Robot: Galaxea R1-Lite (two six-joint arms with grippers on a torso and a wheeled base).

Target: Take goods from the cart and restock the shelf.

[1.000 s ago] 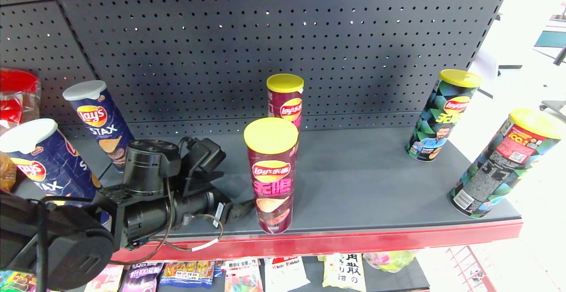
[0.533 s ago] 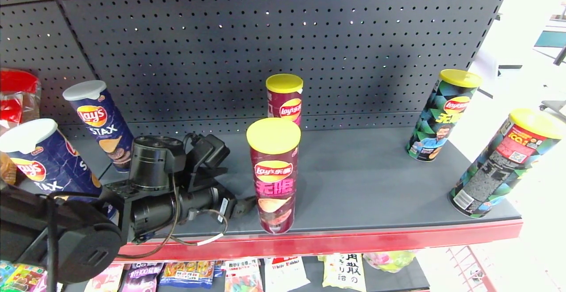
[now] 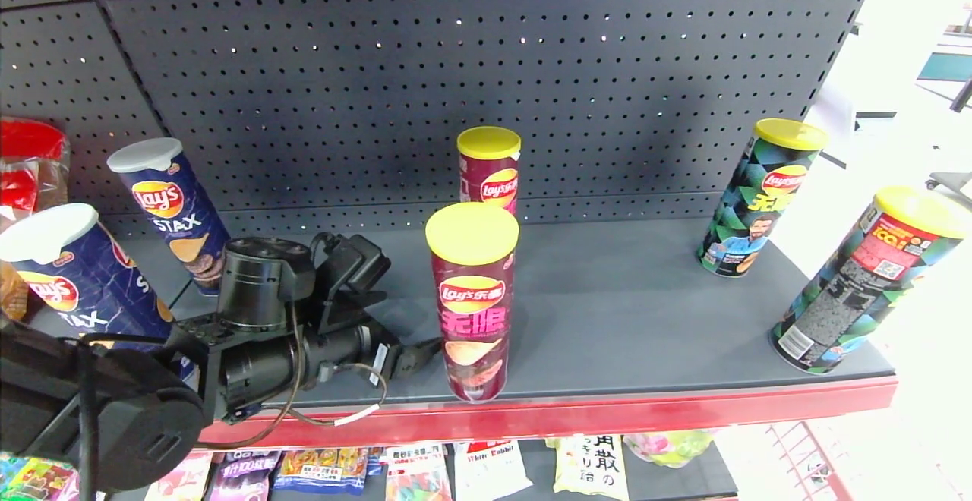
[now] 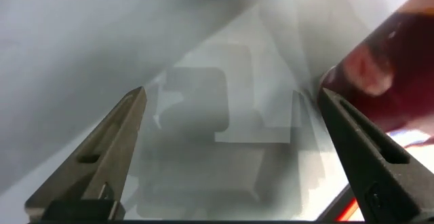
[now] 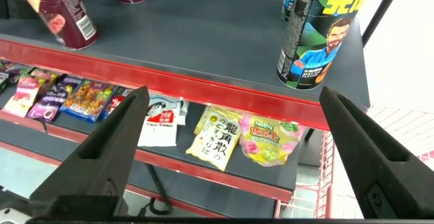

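A maroon chip can with a yellow lid (image 3: 471, 304) stands upright near the front edge of the dark shelf (image 3: 623, 319). A second maroon can (image 3: 490, 171) stands behind it by the pegboard. My left gripper (image 3: 420, 352) is low over the shelf just left of the front can's base. In the left wrist view it (image 4: 232, 94) is open, with bare shelf between its fingers and the can (image 4: 397, 81) beside one fingertip. My right gripper (image 5: 234, 91) is open and holds nothing, in front of the shelf's red edge (image 5: 203, 81).
Two blue cans (image 3: 171, 205) (image 3: 72, 273) stand at the shelf's left. Two green-patterned cans (image 3: 763, 197) (image 3: 866, 281) stand at its right end. Snack packets (image 3: 486, 471) lie on the lower shelf. Open shelf room lies between the maroon and green cans.
The front maroon can has shifted slightly to the right. My left arm nudged forward and up, then settled back a little.
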